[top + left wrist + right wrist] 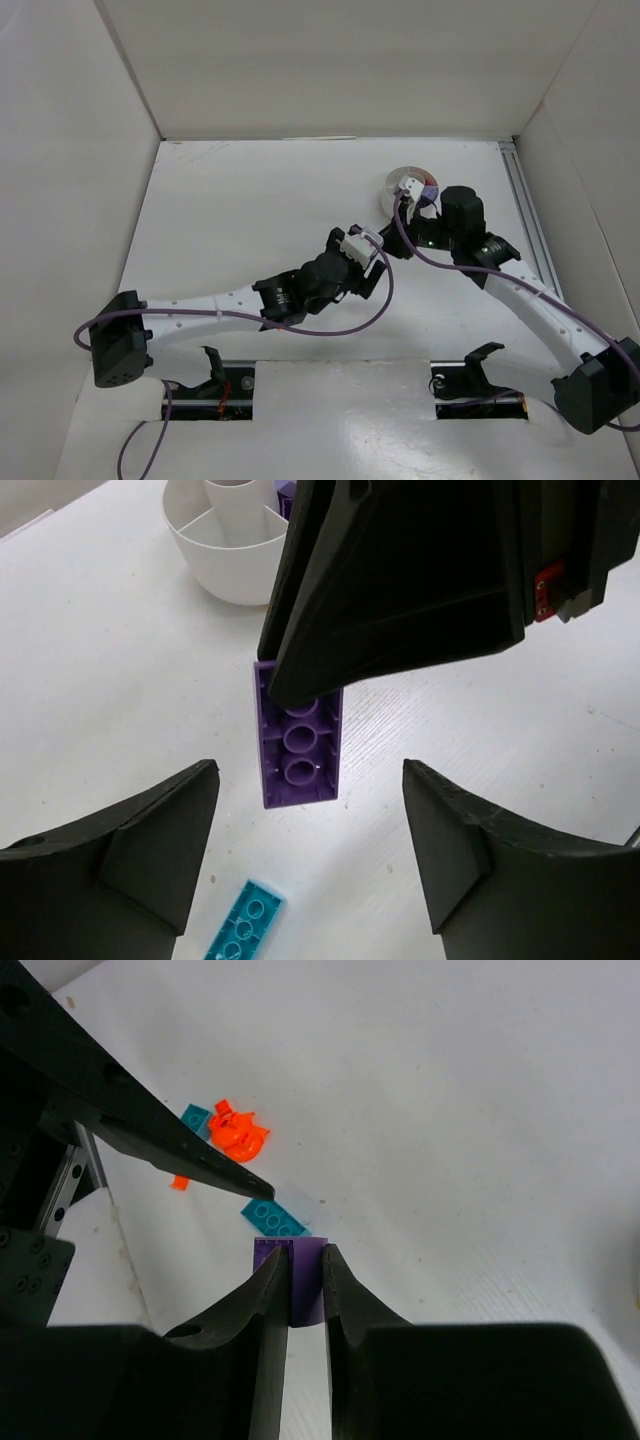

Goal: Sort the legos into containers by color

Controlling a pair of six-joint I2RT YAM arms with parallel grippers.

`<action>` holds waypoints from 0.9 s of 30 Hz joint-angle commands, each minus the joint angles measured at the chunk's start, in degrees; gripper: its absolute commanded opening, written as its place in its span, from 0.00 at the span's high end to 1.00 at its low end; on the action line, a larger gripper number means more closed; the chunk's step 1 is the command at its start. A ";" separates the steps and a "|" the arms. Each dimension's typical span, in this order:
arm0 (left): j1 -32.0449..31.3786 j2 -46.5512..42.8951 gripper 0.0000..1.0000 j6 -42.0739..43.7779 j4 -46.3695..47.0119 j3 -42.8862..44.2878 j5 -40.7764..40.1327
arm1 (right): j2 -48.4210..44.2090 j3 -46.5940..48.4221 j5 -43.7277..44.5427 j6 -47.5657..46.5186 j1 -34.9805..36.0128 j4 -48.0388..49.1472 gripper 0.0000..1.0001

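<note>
Right gripper clamps purple brick for carry to dish; left gripper open, fingers flanking brick, clear of contact.

Legos on view, by colour: 1 purple brick; 2 teal plates; 2 orange pcs, i.e. 1 larger lump + 1 tiny bit. Total 5 pcs. Containers: 1 white dish; its contents too small to count. 2 arms, so 2 grippers: left gripper, right gripper.
</note>
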 commanded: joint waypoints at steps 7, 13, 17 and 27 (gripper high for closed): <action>-0.29 -7.41 0.00 -7.31 0.73 -2.40 0.50 | -0.34 6.82 6.41 -10.19 -6.19 0.02 1.00; 8.65 -12.95 0.00 -20.15 -6.91 -3.99 7.95 | -0.34 12.10 27.13 -26.73 -7.95 -2.54 1.00; 17.80 -12.96 0.00 -26.14 -12.80 -2.59 17.11 | 0.80 10.26 37.97 -32.61 -9.37 1.76 1.00; 27.83 -10.24 0.00 -27.90 -19.31 -0.92 20.10 | 9.23 8.42 46.50 -32.03 -10.51 10.99 1.00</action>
